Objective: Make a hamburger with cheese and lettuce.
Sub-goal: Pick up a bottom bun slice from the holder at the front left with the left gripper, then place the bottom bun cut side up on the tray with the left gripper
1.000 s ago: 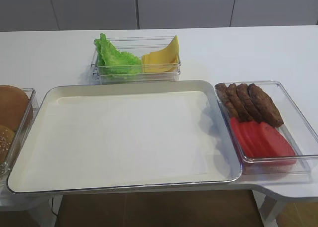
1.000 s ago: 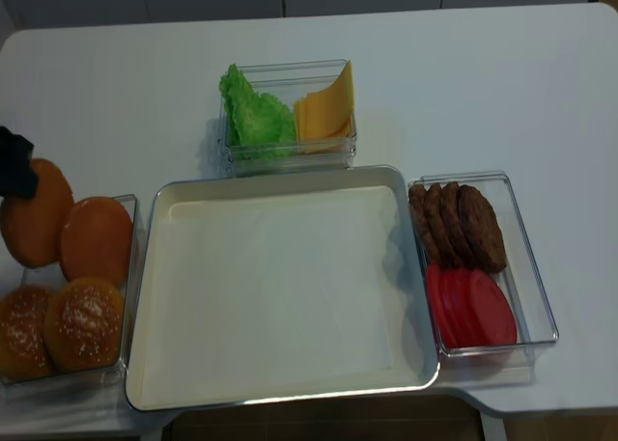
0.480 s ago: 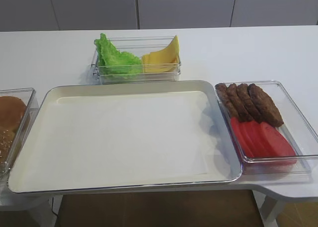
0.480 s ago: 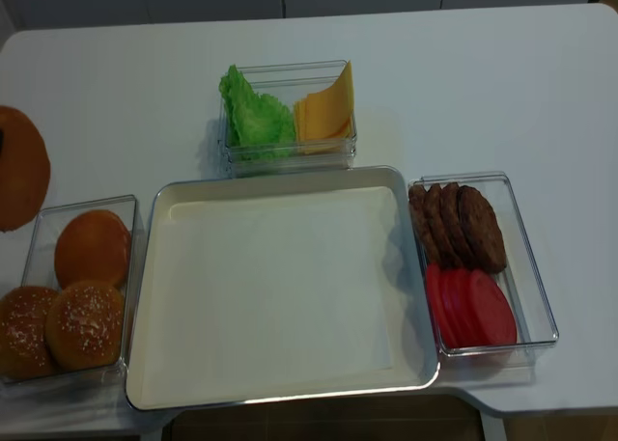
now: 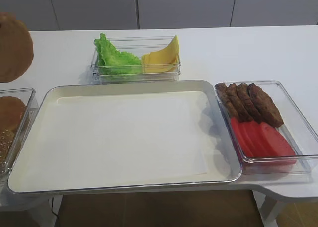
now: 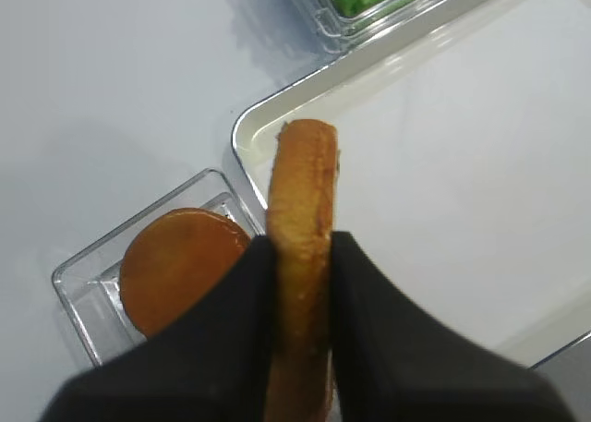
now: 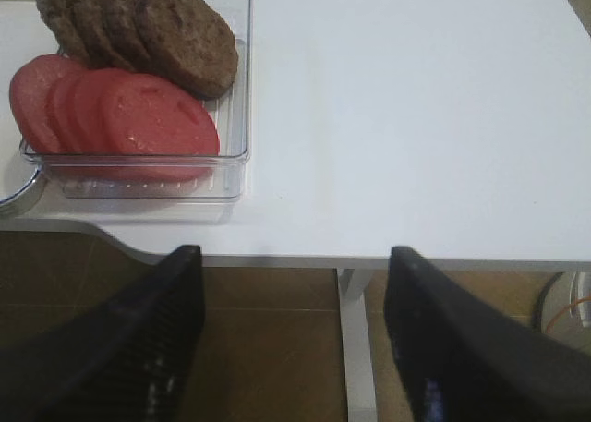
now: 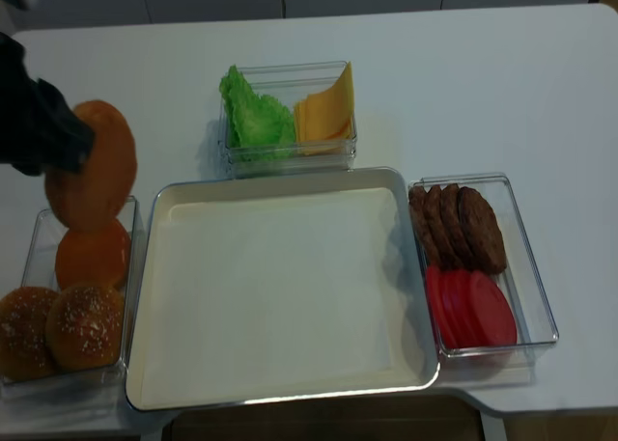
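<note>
One golden-brown round bun half [image 8: 94, 164] is pinched on edge in the left gripper [image 6: 300, 256], above the clear bun box [image 8: 39, 238]. Lay it flat, cut face up, on the white metal tray [image 8: 145, 296]. The right gripper [image 7: 291, 325] has partly open, empty jaws.

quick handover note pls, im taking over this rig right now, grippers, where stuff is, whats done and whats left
Left gripper: shut on the bun half, held on edge in the air near the tray's left end, above the bun box.
Right gripper: open, holding nothing, off the table edge near the box of patties and tomato slices.
Lettuce and cheese: in the clear box behind the tray.
Done: bun half picked up.
Left: set it on the tray, then add cheese and lettuce.
</note>
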